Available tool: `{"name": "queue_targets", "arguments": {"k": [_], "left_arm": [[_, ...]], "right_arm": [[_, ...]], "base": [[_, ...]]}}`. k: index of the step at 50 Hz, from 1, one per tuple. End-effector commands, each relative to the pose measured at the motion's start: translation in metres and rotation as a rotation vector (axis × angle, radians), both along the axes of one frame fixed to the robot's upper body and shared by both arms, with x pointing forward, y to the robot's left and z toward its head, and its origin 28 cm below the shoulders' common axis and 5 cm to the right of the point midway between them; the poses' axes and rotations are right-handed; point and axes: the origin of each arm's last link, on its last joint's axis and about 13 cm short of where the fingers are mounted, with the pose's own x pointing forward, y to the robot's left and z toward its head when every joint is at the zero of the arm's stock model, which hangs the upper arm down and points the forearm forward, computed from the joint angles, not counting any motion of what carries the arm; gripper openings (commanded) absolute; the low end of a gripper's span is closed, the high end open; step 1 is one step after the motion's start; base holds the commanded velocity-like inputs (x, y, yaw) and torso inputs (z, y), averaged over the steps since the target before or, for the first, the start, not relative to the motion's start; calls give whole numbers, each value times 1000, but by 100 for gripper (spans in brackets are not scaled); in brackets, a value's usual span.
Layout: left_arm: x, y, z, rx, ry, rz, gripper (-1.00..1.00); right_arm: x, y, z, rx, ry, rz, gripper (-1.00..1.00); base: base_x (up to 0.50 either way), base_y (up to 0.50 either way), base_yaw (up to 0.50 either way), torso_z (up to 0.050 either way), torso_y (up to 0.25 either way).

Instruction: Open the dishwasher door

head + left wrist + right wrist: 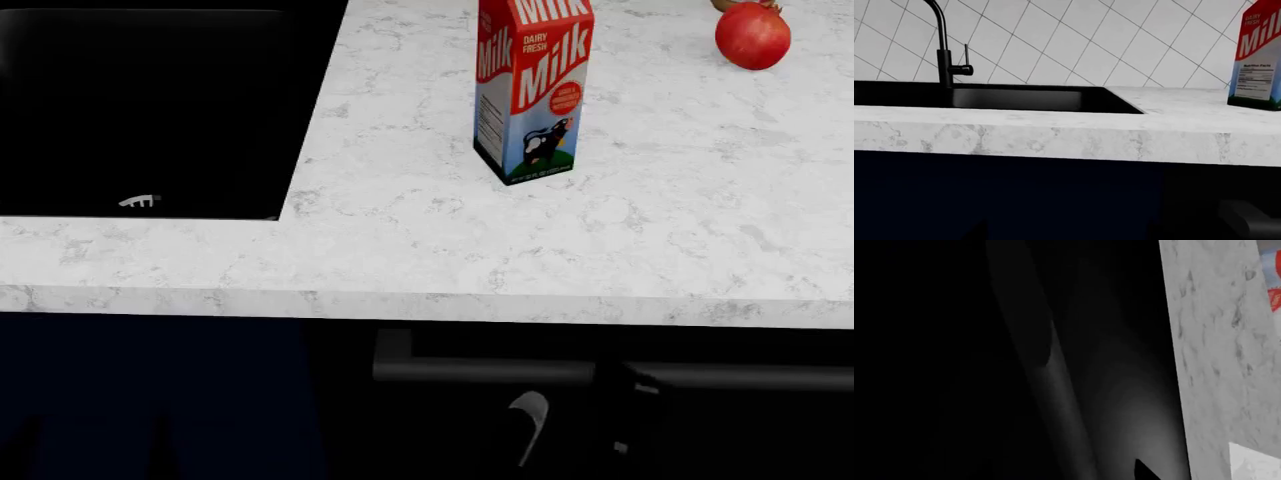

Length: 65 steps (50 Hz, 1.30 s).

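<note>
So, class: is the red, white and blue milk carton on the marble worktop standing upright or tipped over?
Upright. The red, white and blue milk carton stands on its base on the white marble worktop, its printed sides vertical in the head view.

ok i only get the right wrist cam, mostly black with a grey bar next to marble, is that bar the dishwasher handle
observer: Yes. The head view shows a long dark bar handle lying level on the dishwasher door, just under the marble countertop.
operator: anything on the counter above it
observer: A milk carton stands upright above the handle, and a red fruit lies further back to its right.
operator: and off to the left
observer: A black sink with a black faucet is set into the counter, left of the handle's end.
</note>
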Motion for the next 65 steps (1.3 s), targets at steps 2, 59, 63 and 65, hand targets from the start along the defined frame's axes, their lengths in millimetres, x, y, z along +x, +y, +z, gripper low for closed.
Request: {"name": "queue_targets", "arguments": {"k": [2, 59, 63, 65], "left_arm": [[0, 2, 2, -2, -6, 6, 100], [-1, 4, 4, -2, -16, 25, 100], [-1, 4, 4, -1, -16, 24, 100], [-1, 4, 4, -1, -16, 24, 100]], "right_arm": [[12, -3, -2, -21, 11, -12, 100], [27, -8, 1, -63, 31, -20, -100], [22, -8, 1, -62, 34, -15, -100], [20, -8, 1, -61, 37, -12, -100]], "base": [[0, 0, 0, 0, 0], [0, 0, 0, 0, 0], [0, 0, 0, 0, 0], [0, 0, 0, 0, 0]]}}
